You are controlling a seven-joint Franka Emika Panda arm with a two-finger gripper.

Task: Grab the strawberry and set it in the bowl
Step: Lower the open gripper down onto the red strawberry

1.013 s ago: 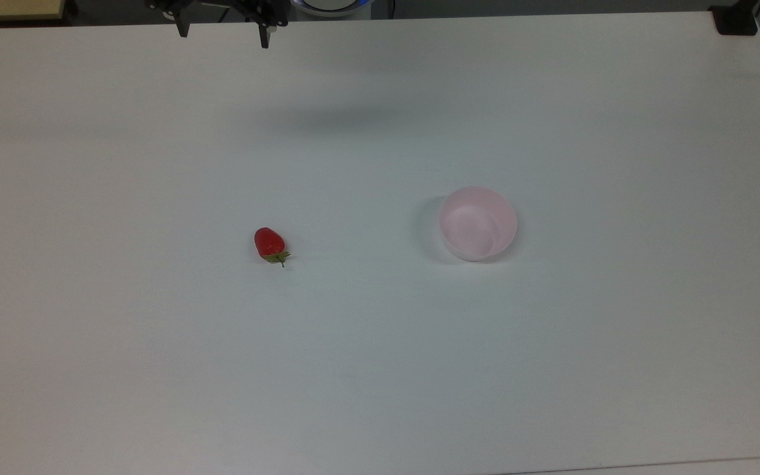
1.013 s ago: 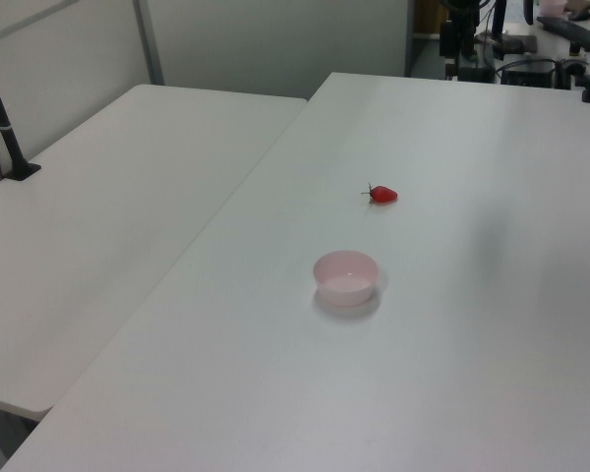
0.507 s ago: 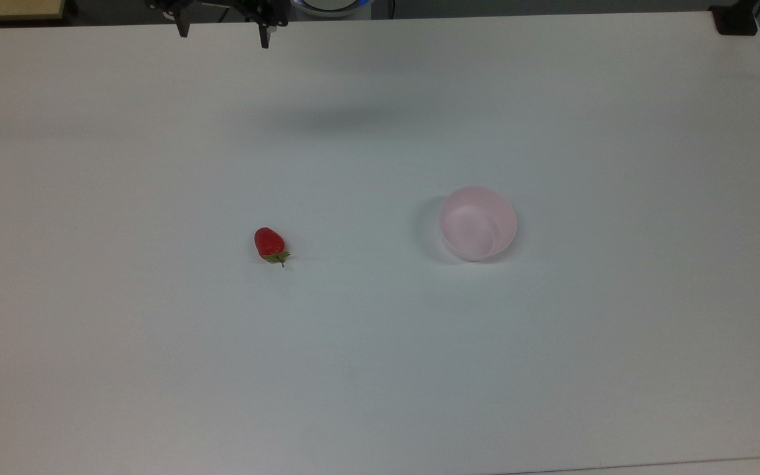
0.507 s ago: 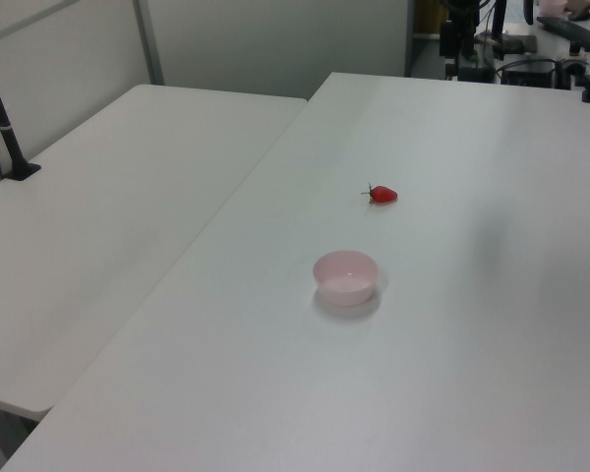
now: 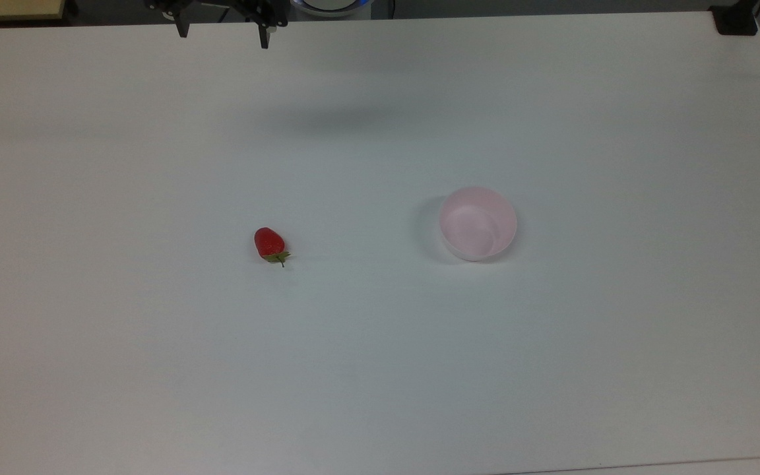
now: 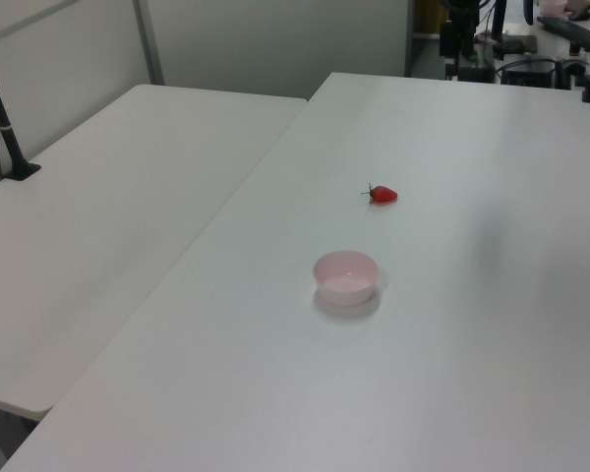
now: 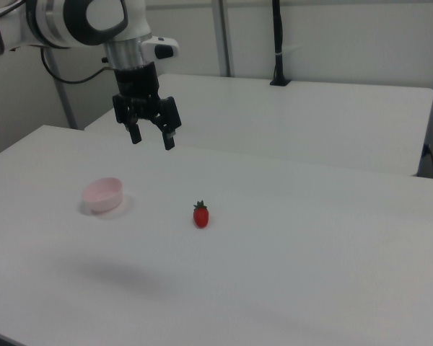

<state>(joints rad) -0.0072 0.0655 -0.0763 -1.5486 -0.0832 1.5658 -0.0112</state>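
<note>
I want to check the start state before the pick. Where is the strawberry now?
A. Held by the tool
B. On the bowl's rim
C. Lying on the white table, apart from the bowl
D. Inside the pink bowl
C: the strawberry lies on the bare table, apart from the bowl, and the open tool hangs above, holding nothing.

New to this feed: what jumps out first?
The bright red strawberry lying alone on the white table, with the empty pale pink bowl apart from it toward the top view's right. In the right view the black gripper hangs open, high above the table.
</note>
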